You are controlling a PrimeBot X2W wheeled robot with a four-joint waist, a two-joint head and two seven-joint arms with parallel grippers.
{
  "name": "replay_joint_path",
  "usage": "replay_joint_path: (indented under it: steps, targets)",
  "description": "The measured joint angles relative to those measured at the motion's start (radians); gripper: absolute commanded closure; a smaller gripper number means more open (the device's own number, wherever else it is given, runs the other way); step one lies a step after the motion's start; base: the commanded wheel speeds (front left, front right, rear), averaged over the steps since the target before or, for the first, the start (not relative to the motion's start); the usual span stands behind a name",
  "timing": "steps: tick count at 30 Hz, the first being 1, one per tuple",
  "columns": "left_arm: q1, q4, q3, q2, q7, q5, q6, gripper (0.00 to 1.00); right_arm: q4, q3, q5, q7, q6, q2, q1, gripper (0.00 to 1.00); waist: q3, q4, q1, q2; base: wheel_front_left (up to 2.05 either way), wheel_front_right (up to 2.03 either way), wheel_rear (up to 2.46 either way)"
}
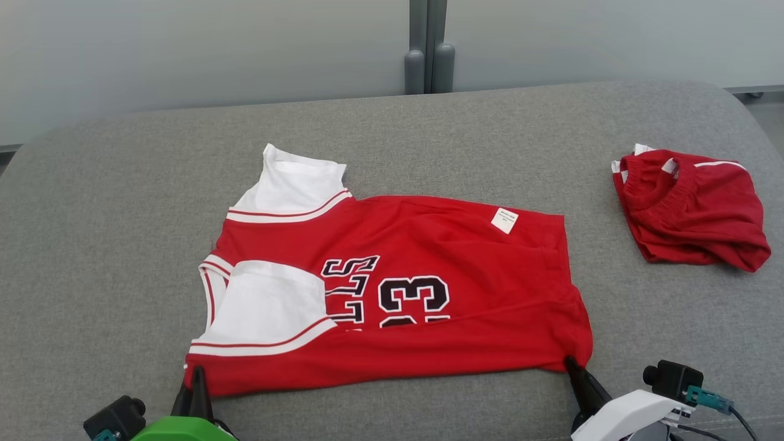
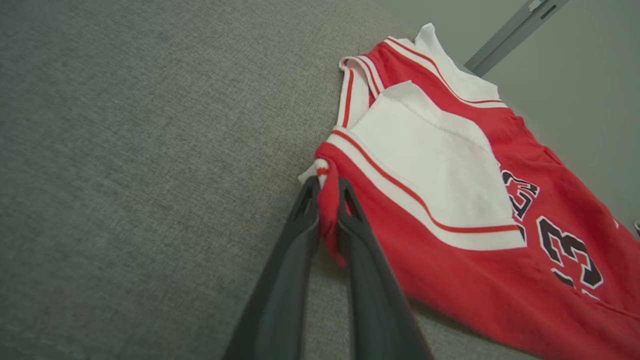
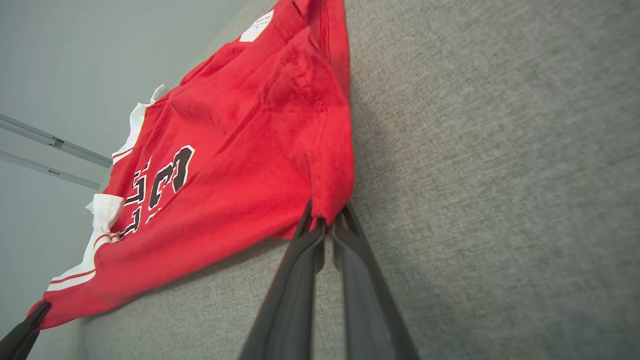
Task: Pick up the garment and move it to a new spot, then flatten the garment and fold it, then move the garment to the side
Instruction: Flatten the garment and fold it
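The red jersey (image 1: 392, 294) lies flat mid-table (image 1: 92, 214), collar to the left. The left tool (image 1: 196, 376) is closed on its near-left corner and the right tool (image 1: 571, 364) on its near-right corner. Raise both corners evenly, keeping the near edge taut for a square fold.

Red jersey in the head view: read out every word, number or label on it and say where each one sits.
"23": black digits on the front of the red jersey.
"LLS": letters turned sideways beside the number; the rest of the word is not visible.
Unreadable: the white tag near the hem, print too small.
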Motion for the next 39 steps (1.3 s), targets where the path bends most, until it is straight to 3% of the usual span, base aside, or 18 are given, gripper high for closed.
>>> replay_joint_path:
  steps: [1, 2, 3, 16, 20, 26, 39]
  targets:
    - [0.000, -0.002, 0.000, 0.000, 0.000, 0.002, 0.001, 0.57, 0.001, -0.001, 0.000, 0.000, 0.000, -0.001, 0.000, 0.32, 0.000, -0.001, 0.0000, 0.0000, 0.00, 0.00, 0.00]
    - [0.001, -0.007, 0.002, 0.000, 0.000, 0.002, 0.007, 0.13, 0.001, -0.001, 0.000, 0.000, 0.000, -0.002, 0.000, 0.00, 0.000, -0.003, 0.0000, 0.0000, 0.00, 0.00, 0.00]
    - [0.004, -0.011, 0.004, 0.000, 0.000, 0.002, 0.009, 0.00, 0.000, -0.003, 0.000, 0.000, -0.001, -0.003, 0.001, 0.00, 0.000, -0.004, 0.0000, 0.0000, 0.00, 0.00, 0.00]
    - [0.038, -0.143, 0.067, 0.055, -0.003, 0.033, 0.027, 0.00, -0.084, -0.038, -0.077, -0.007, -0.028, -0.129, 0.028, 0.00, 0.002, -0.009, 0.0000, 0.0000, 0.00, 0.00, 0.00]
    - [-0.025, -0.181, 0.014, 0.068, -0.001, 0.078, 0.027, 0.00, -0.133, -0.040, -0.103, -0.007, -0.036, -0.157, -0.039, 0.00, 0.009, -0.017, 0.0000, 0.0000, 0.00, 0.00, 0.00]
    - [-0.227, -0.212, -0.082, 0.080, 0.086, 0.148, 0.026, 0.00, -0.176, -0.007, -0.170, 0.052, -0.037, -0.217, -0.196, 0.00, 0.044, -0.031, 0.0000, 0.0000, 0.00, 0.00, 0.00]
    - [-0.518, -0.065, -0.148, 0.078, 0.286, 0.224, 0.059, 0.00, -0.235, 0.115, -0.249, 0.196, -0.026, -0.186, -0.427, 0.00, 0.174, -0.082, 0.0000, 0.0000, 0.00, 0.00, 0.00]
